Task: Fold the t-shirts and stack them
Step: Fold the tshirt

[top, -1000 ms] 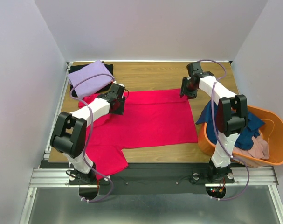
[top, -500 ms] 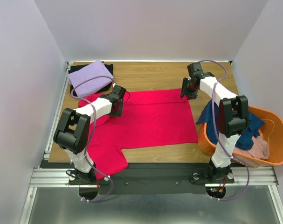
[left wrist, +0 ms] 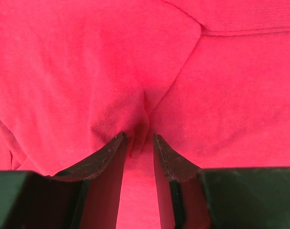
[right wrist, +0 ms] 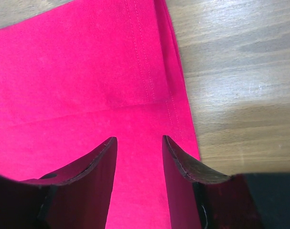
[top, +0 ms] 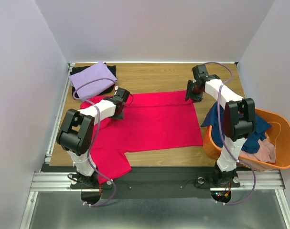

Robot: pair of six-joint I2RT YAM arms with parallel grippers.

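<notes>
A crimson-pink t-shirt (top: 154, 119) lies spread flat across the table, one sleeve trailing to the near left edge. My left gripper (top: 119, 106) presses down on its far left part. In the left wrist view the jaws stand partly open on the crimson-pink cloth (left wrist: 207, 95), with a small raised pucker between the left gripper (left wrist: 138, 138) tips. My right gripper (top: 190, 92) is open over the shirt's far right corner. The right wrist view shows the right gripper (right wrist: 139, 139) just inside the stitched hem of the cloth (right wrist: 87, 71). A folded lavender t-shirt (top: 90, 78) lies on a black one (top: 111, 70) at the far left.
An orange tub (top: 284, 164) at the near right holds a navy shirt (top: 252, 136), which hangs over its rim, and a dusty pink one (top: 264, 151). Bare wood (right wrist: 230, 71) lies right of the hem. White walls close in the table on three sides.
My left gripper has slid slightly left on the crimson-pink shirt and its jaws have narrowed, bunching a pucker of cloth. The right arm has not moved.
</notes>
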